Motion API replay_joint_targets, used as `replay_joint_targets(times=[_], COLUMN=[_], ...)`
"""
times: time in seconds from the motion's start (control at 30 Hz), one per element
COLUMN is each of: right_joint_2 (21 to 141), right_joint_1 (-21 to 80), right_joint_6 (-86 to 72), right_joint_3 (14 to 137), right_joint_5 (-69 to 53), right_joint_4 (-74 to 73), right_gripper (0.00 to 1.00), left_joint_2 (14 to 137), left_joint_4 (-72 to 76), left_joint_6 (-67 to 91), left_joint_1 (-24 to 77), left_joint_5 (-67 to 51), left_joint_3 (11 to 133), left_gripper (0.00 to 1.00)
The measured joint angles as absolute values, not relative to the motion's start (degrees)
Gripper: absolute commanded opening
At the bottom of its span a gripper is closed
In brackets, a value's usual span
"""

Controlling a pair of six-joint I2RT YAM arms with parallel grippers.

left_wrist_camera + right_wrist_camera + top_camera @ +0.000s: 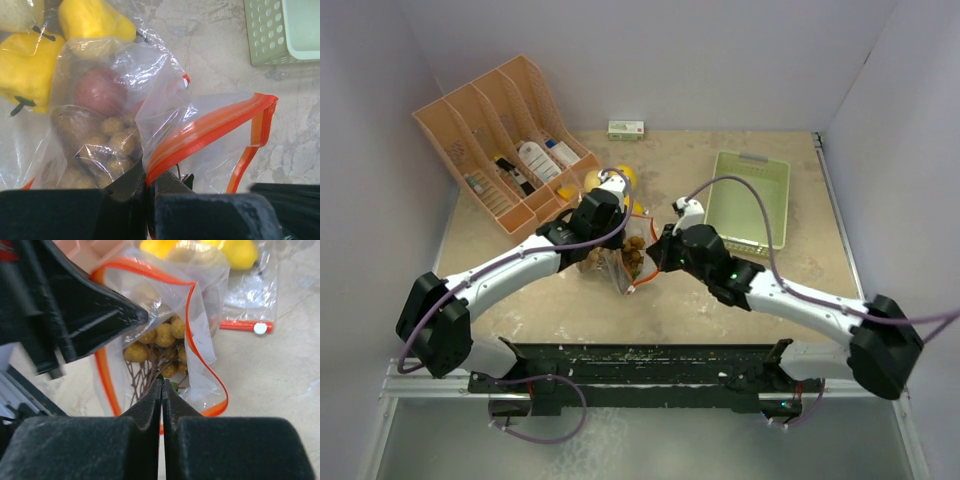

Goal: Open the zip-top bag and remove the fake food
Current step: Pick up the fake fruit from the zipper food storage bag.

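- zip-top bag [165,107]: clear film with an orange zip strip, mid-desk, mouth parted and held up by the left tool.
- fake food [117,142]: small brown nut-like lumps, a brown potato-like lump and a reddish one, all inside the bag.
- left tool [147,182]: fingers together, clamped on the orange strip.
- right tool [161,389]: fingers together, empty, at the bag's open mouth.
- yellow pieces [27,65]: glossy, just behind the bag; the film around them is hard to make out.
- desk [720,310]: beige, marbled, with pale walls on three sides.
- orange rack [470,130]: far-left corner; labels on its contents are too small to read.
- green basket [752,158]: far-right.
- small box [626,129]: far edge, print illegible.
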State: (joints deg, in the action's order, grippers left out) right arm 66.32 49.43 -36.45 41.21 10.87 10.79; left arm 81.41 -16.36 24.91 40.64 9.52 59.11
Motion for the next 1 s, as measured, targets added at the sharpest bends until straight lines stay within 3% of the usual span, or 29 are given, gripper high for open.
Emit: replay_joint_targets(times=[0.07,0.23,0.57,0.77,0.87,1.0], right_joint_2=[72.3,82.3,92.2,96.6,98.5,99.1], right_joint_1=[49.4,49.4,49.4,49.4,49.4,49.5], right_joint_6=[-36.2,-35.6,-35.4,-35.4,-35.4,-35.1], right_joint_3=[42.3,43.3,47.7,50.4,51.8,52.2], right_joint_5=[9.5,6.5,1.4,0.3,0.5,0.4], right_joint_4=[12.5,15.3,21.0,21.6,20.7,20.1], right_gripper=[0.24,0.42,0.53,0.52,0.47,0.22], left_joint_2=[81.4,81.4,81.1,81.1,81.1,81.0], left_joint_4=[-16.1,-15.8,-15.2,-14.6,-14.6,-14.2], left_joint_6=[24.9,24.9,25.0,24.9,24.9,24.9], left_joint_1=[40.6,40.6,40.6,40.6,40.5,40.6], left_joint_5=[9.4,9.4,9.4,9.5,10.3,10.2], left_joint_3=[59.1,58.8,57.2,57.2,56.7,56.1], left_gripper=[0.03,0.03,0.03,0.03,0.03,0.03])
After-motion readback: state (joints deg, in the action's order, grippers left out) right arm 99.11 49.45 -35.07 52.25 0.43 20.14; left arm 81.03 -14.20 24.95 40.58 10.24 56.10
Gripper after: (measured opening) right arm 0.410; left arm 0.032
